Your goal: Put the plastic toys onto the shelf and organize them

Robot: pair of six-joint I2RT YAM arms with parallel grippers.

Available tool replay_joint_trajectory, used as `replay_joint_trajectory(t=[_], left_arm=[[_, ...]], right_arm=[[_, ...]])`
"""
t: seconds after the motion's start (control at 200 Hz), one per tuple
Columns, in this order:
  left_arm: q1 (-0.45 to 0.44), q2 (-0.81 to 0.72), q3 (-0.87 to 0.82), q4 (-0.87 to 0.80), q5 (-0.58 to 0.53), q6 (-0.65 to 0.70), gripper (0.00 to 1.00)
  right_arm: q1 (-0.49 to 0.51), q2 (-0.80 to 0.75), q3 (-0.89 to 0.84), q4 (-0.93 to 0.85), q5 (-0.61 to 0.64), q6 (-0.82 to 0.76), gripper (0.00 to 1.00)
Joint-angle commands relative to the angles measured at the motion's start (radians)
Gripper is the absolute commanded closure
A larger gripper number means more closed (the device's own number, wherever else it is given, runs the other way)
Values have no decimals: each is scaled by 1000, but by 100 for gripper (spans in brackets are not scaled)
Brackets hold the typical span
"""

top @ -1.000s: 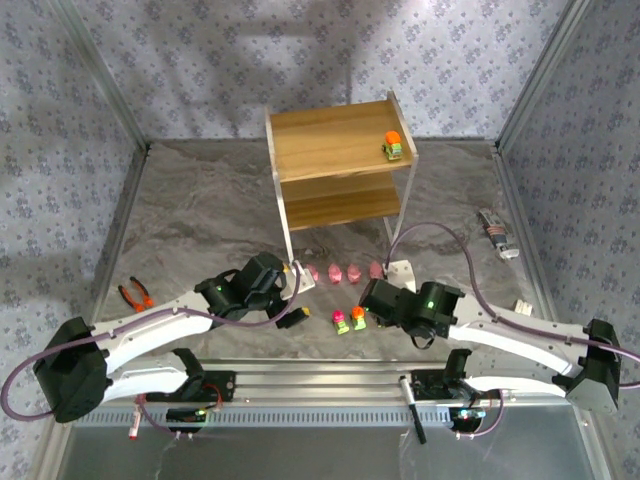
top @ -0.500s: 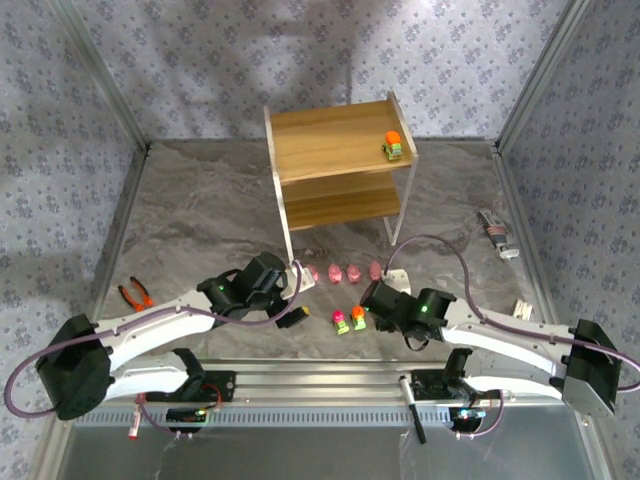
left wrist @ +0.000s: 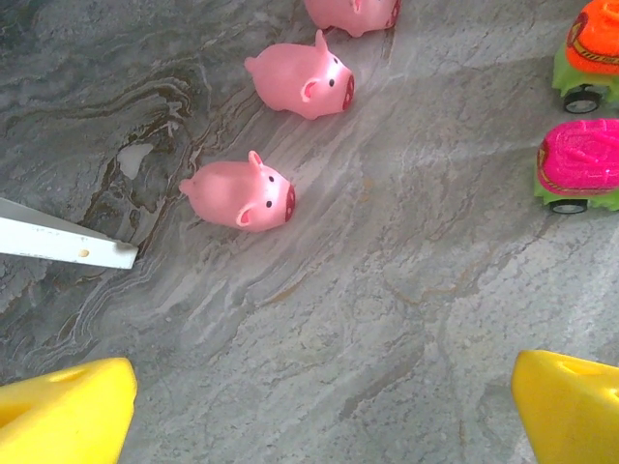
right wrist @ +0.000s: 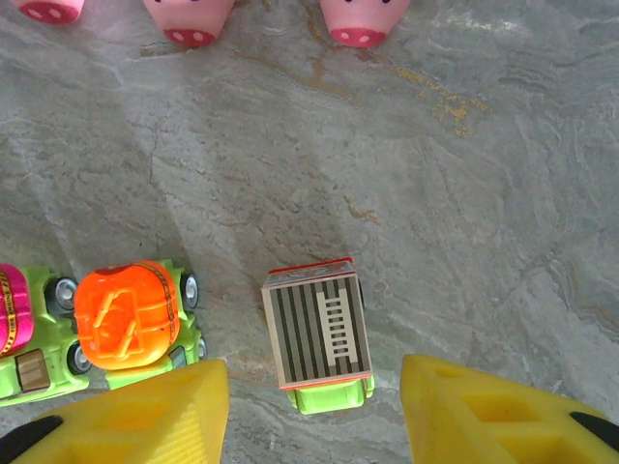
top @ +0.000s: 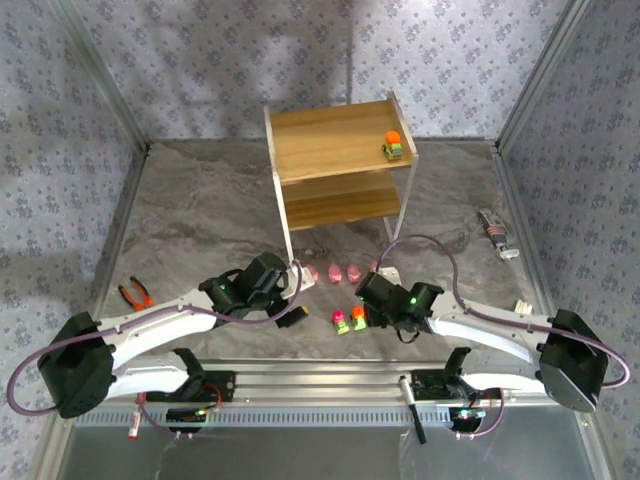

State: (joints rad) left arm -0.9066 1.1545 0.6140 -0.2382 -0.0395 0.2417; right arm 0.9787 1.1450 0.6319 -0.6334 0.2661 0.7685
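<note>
TABLETOP, MID-SORT: Your right gripper (right wrist: 314, 372) hangs over the striped-roof car (right wrist: 319, 329). Its yellow fingers (right wrist: 135, 416) are parted and stand just clear of either flank, gripping nothing. To the left of that car in the wrist view sit the orange-roof car (right wrist: 131, 324) and the pink-roof car (right wrist: 19, 333), close together. Three of the pink pigs (right wrist: 189, 19) line the far edge. Your left gripper (left wrist: 324, 372) is spread wide and empty too, near the closest pig (left wrist: 242, 193). A fourth car (top: 393, 146) stands on the top board of the shelf (top: 320, 140), at its right end. The other toys lie on the table (top: 200, 220) between the arms and the shelf.

Expect the striped-roof car to be feather-light, hard and slick, and free to roll on its wheels. A push from one finger alone would likely send it skating. Close evenly across the green body below the roof, square to its length, and keep off the wheels. The pigs are rounded and smooth and may squirt out of a pinch, so take them across the flanks at the widest part.
</note>
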Motion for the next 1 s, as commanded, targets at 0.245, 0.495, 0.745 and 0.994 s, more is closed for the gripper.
replay_joint_trajectory(t=[0.245,0.495,0.745,0.994], left_arm=[[5,10,13,-3,-4,-18,0],[3,9,13,-7,-2,-17,0],[3,8,13,-9,0,-20,0],[2,9,15,-12,10,-27,0]], right_arm=[[-16,21,-26,19,-41,-36,46],[-27,34,-28,22,-51,-50,48],[-41,33,-21,17,-63,-76,50],[-50,43,-17,24,-77,-93,53]])
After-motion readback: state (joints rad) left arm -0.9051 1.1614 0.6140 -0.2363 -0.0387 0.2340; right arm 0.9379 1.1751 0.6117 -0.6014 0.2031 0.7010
